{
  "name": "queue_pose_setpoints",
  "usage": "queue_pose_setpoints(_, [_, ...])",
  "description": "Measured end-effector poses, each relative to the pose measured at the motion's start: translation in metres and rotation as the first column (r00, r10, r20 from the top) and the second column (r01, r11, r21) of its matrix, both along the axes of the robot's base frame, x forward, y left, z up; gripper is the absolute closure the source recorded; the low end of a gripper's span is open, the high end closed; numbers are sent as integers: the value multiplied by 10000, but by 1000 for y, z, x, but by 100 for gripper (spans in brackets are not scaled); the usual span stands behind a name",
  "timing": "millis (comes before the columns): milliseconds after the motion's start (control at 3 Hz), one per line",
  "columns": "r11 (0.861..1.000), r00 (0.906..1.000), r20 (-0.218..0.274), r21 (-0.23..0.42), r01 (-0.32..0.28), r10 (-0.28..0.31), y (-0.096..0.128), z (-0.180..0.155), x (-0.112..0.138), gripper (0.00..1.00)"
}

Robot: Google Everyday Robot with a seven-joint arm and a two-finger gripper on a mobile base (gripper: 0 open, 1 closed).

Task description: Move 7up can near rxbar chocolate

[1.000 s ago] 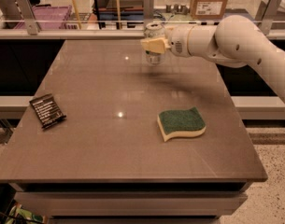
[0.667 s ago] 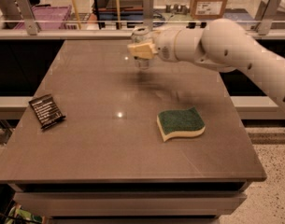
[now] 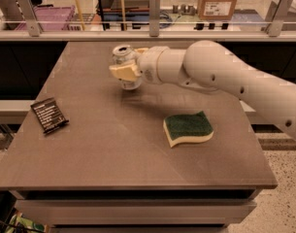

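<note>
The 7up can (image 3: 123, 57), a small silvery can with a pull-tab top, is held above the brown table (image 3: 113, 149), left of its middle. My gripper (image 3: 125, 68) is shut on the can, with cream-coloured fingers (image 3: 122, 72) around its sides. The white arm reaches in from the right. The rxbar chocolate (image 3: 49, 114), a flat black wrapper with white text, lies near the table's left edge, well to the lower left of the can.
A green-and-yellow sponge (image 3: 189, 128) lies right of the table's middle. A rail with metal posts (image 3: 154, 13) runs along the far edge. Boxes and shelves stand behind it.
The arm has carried the can leftward and nearer to me, from the far middle of the table toward the rxbar side. The sponge and rxbar have not moved.
</note>
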State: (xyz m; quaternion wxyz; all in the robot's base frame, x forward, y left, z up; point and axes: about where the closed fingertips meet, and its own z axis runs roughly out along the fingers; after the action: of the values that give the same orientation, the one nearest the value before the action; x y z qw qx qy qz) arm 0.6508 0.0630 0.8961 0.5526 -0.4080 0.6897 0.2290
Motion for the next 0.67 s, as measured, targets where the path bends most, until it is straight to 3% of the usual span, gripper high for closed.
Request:
queue_pose_setpoints(333, [9998,9997,101,-26,-216,216,28,-21,-34,100])
queue_pose_setpoints(667, [9994,9993,135,-25,-354,354,42,-27,-49,100])
